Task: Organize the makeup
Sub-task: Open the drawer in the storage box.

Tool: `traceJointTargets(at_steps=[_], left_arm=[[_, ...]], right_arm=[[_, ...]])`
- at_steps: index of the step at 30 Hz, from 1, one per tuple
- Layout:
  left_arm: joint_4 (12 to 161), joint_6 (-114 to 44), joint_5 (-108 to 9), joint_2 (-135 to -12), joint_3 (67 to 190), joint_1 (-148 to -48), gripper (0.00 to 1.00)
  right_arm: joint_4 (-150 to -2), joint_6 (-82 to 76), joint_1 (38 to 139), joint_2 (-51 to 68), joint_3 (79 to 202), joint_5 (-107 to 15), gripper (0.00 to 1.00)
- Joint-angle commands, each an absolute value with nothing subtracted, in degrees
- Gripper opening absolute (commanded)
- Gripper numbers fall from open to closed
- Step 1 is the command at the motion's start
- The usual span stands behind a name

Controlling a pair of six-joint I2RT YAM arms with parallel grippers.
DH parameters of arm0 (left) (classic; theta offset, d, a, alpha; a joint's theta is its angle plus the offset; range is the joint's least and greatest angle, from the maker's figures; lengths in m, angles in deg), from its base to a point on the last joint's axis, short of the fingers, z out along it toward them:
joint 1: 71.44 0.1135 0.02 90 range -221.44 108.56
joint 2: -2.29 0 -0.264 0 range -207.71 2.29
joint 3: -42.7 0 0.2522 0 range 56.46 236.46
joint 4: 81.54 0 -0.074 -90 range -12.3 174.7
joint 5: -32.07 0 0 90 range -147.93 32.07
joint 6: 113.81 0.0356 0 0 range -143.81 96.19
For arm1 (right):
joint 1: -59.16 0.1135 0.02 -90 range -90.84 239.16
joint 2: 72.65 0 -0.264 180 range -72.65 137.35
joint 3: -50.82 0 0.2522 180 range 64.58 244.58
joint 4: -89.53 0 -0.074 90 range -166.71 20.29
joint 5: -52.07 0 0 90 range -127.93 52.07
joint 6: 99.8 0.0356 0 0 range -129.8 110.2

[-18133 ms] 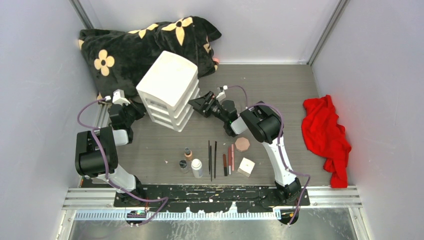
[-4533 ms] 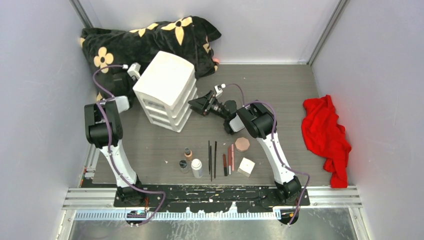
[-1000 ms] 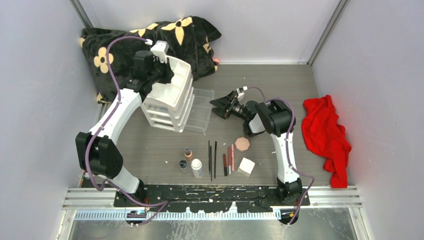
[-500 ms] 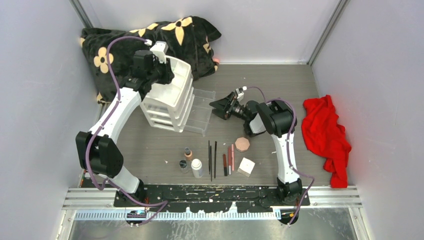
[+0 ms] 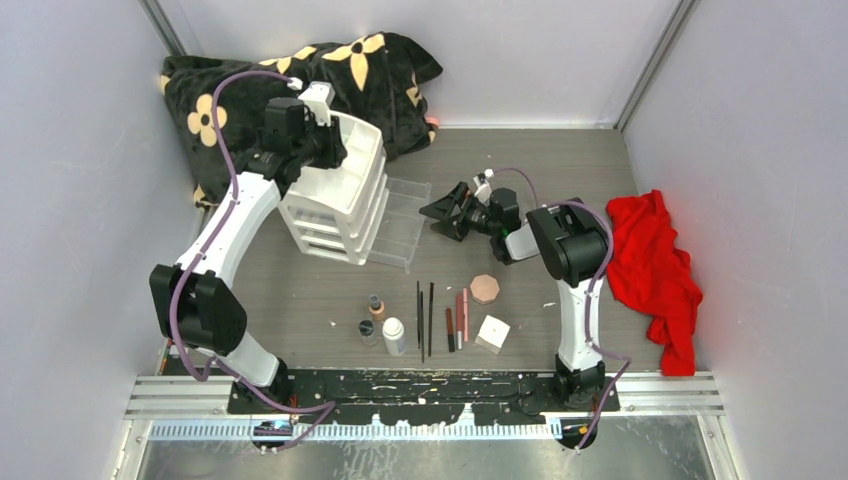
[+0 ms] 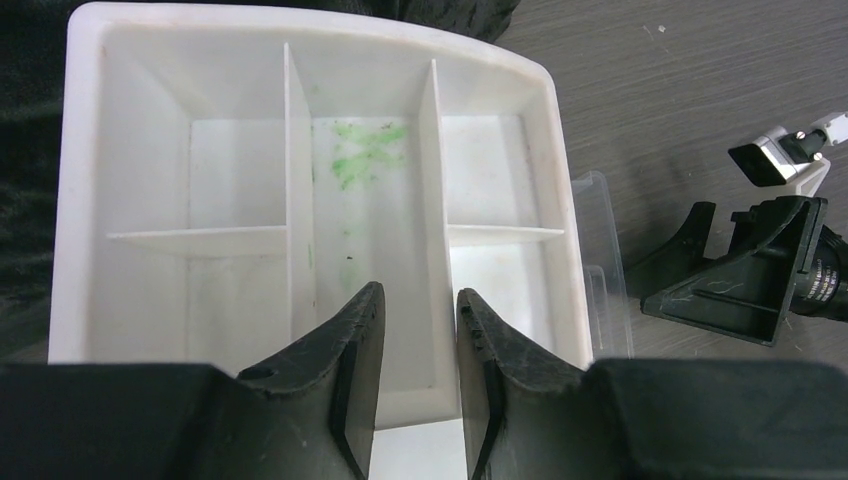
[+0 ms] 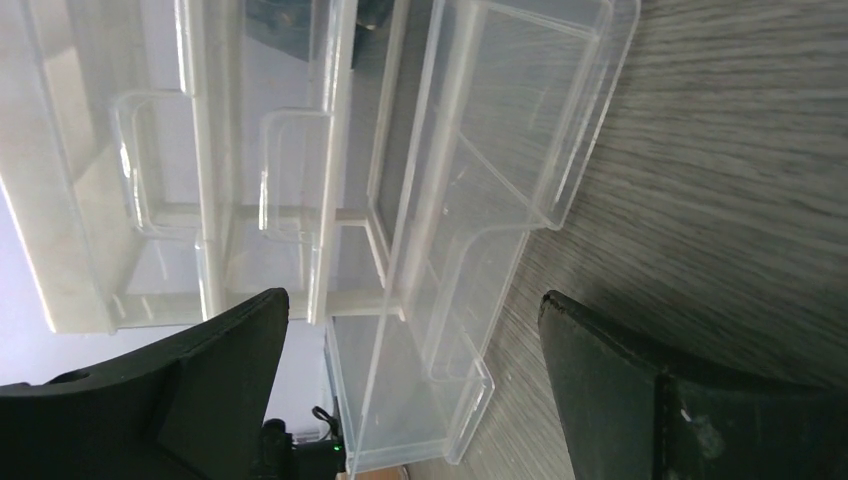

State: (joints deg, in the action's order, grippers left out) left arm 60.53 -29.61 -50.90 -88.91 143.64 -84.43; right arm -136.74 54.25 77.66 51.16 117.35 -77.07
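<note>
The makeup lies in a row near the table's front: a tan dark-capped bottle (image 5: pixel 376 305), a clear jar (image 5: pixel 368 330), a white bottle (image 5: pixel 394 336), black sticks (image 5: pixel 425 318), pink-red sticks (image 5: pixel 460 318), an octagonal compact (image 5: pixel 485 289) and a white cube (image 5: pixel 492 333). My left gripper (image 5: pixel 305 140) sits on top of the white drawer box (image 5: pixel 335 195). In the left wrist view its fingers (image 6: pixel 420 310) open around a divider of the top tray (image 6: pixel 80 200). My right gripper (image 5: pixel 445 213) is open and empty in front of the pulled-out clear drawer (image 5: pixel 400 225), which also shows in the right wrist view (image 7: pixel 500 150).
A black flowered blanket (image 5: pixel 250 90) lies behind the drawer box at the back left. A red cloth (image 5: pixel 655 270) lies at the right. Grey walls close in the table on three sides.
Since the oldest frames my left gripper moved onto the box top and one clear drawer came out. In the last second my right arm's elbow swung right, and its gripper stayed by the drawer.
</note>
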Motion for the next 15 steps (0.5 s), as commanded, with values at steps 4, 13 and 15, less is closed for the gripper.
traceJointTargets(at_steps=[4,13,15], left_arm=[[55.8,-29.8,-52.3,-87.2,149.5,-83.8,0.35],[50.6,-29.8,-51.6,-85.4,156.5,-83.7,0.39],[49.8,-30.1,-52.2,-84.8,156.7,-83.5,0.40]], right_arm=[[-113.5,40.9,77.0,41.5,115.4,-72.1,1.00],[-95.5,27.8,76.9,26.7,115.8,-66.0,1.00],[-89.0,24.6,76.9,25.1,117.6,-64.9,1.00]])
